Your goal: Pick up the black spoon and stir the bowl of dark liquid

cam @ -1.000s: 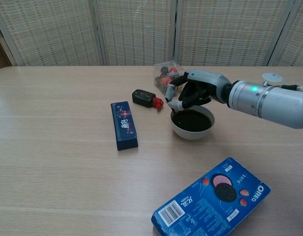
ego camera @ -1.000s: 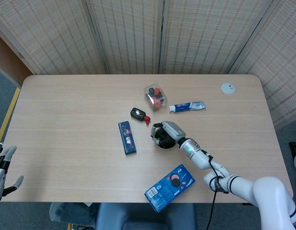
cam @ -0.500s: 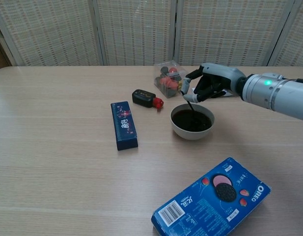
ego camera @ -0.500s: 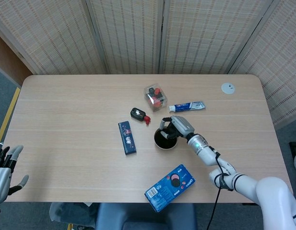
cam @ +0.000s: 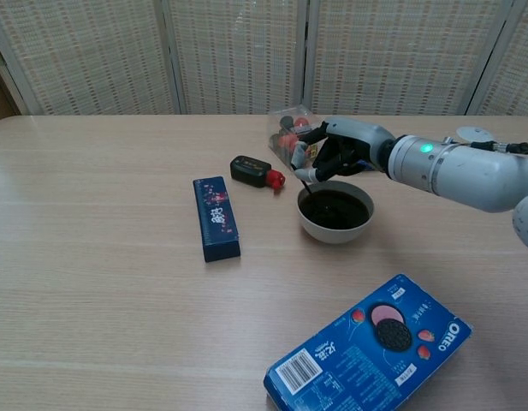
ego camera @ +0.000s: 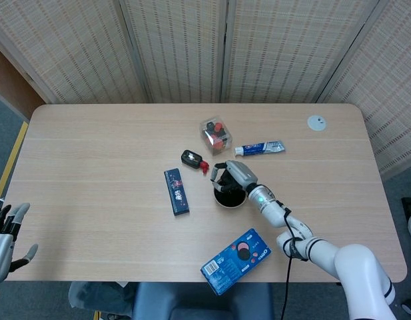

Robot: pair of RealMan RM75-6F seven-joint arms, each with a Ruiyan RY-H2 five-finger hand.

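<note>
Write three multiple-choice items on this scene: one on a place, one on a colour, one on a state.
1. Where does the Oreo box lie?
A. near table edge, before the bowl
B. behind the toothpaste
C. inside the bowl

2. What colour is the bowl outside?
A. red
B. white
C. green

3. What is the right hand doing?
A. resting flat on the table
B. holding the spoon over the bowl
C. gripping the Oreo box

Answers: 1 A, the box lies nearest the camera in the chest view. 2 B, the wall looks white. 3 B, its fingers grip the handle, tip in the liquid.
</note>
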